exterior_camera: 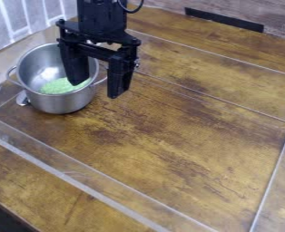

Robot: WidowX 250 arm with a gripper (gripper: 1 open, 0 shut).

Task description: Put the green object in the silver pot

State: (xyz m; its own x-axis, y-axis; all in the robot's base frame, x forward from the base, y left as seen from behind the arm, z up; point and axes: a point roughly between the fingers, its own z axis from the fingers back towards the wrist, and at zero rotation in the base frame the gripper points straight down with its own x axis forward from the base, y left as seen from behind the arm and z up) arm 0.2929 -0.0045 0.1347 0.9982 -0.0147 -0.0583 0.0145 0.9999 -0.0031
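Green object (56,86) lies inside the silver pot (36,98), partly hidden behind the empty, wide-open gripper (95,86).

The claw (96,75) hides part of the silver pot (48,91). The arm's top is cut off at the picture's top edge.

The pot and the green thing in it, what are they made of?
The pot looks like shiny metal, probably steel: it is silver and reflects light. The green thing inside looks soft and dull, maybe sponge or cloth, but it is too small to be sure.
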